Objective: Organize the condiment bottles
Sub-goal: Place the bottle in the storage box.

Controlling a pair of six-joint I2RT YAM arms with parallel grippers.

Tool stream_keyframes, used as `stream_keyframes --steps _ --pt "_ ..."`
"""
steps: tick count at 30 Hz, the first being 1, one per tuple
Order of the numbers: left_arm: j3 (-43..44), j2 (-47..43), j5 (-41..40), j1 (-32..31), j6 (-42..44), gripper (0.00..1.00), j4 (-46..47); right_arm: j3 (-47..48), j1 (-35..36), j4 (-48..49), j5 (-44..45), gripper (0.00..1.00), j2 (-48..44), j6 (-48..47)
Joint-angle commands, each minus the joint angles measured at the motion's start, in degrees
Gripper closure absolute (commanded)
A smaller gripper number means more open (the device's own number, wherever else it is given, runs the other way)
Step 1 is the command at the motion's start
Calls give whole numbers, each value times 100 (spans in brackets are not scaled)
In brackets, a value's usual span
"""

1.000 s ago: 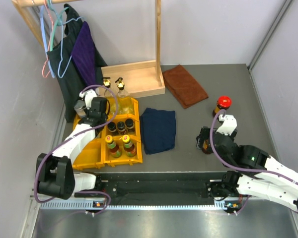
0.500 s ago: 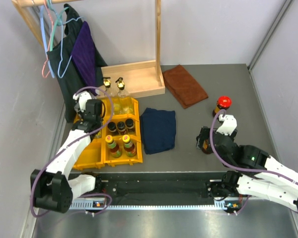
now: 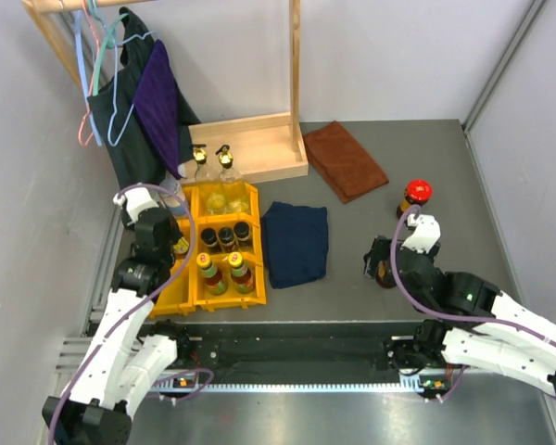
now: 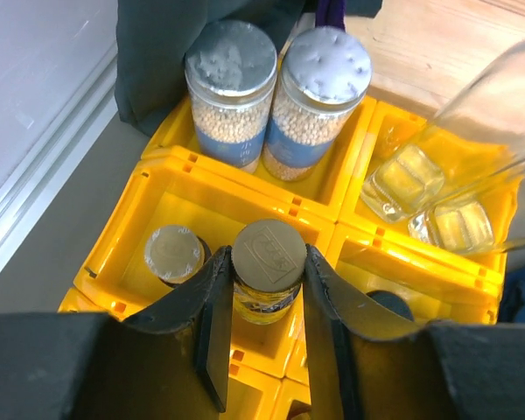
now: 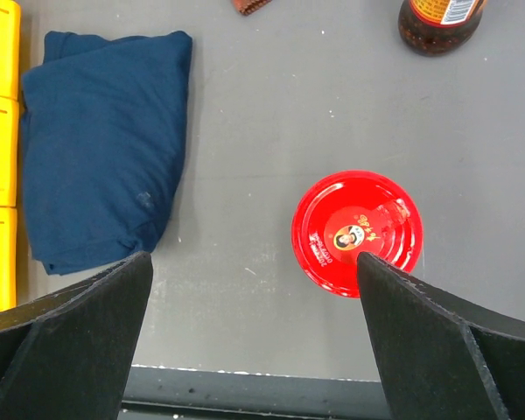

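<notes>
Most of the sorting appeared to be done: a block of yellow plastic bins [image 4: 184,206] by the left edge of the tabletop [image 3: 398,148] was already stocked with two yellow-capped sauce bottles [image 3: 209,269] at its near end, dark black-capped bottles [image 3: 224,237] behind them, clear gold-topped glass bottles [image 3: 225,171] at the far end and two silver-lidded jars of pale beans [image 4: 232,96]. A small gold-lidded glass jar [image 4: 269,273] was clasped between the fingers of the left gripper [image 4: 268,261], above a bin compartment just beside a similar silver-lidded little jar [image 4: 173,254]. Two jars were judged to be left: a red-lidded glass jar [image 5: 357,232] standing loose toward the near right corner, over which the right gripper [image 5: 254,262] was held spread wide and empty, and a second red-lidded dark jar [image 3: 417,197] beyond it, nearer the right edge.
</notes>
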Motion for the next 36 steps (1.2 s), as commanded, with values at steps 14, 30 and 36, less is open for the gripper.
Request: stream_keyframes --steps 14,30,36 --pt "-950 -209 207 -119 304 100 1866 -91 -55 263 55 1 9 -49" --pt "-1065 -296 356 -224 261 33 1911 -73 -82 272 55 1 18 -93" --pt "-863 -305 427 -233 225 18 1701 -3 -99 167 63 1 18 -75"
